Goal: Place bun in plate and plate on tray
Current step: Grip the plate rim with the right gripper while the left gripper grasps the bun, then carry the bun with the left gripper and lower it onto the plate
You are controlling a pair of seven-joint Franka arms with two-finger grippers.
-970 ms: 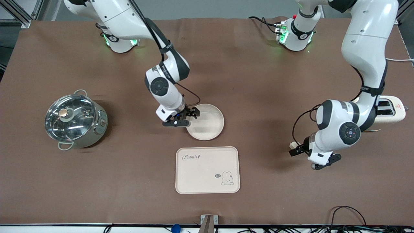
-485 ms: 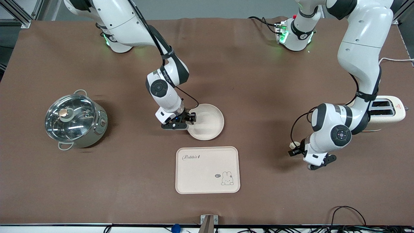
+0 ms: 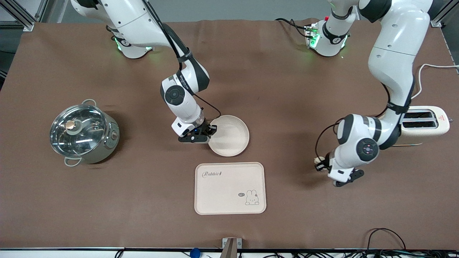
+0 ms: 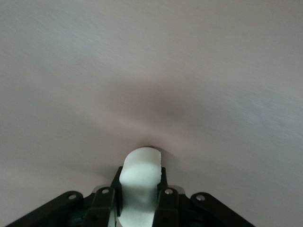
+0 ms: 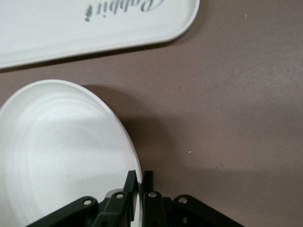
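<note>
Lying nearest the front camera, the smooth rectangular Rabbit tray [image 3: 230,188] is bare. The round, shallow plate [image 3: 230,135] sits just farther back, its raised rim pinched between the nearly closed fingers of the right gripper [image 3: 211,130]. Toward the left arm's end, the left gripper [image 3: 320,164] hangs over the brown table [image 3: 287,93], clamping the pale, half-round bun [image 4: 140,172].

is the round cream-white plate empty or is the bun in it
Empty: the round cream-white plate shows a bare inside; the left gripper holds the pale bun.
</note>
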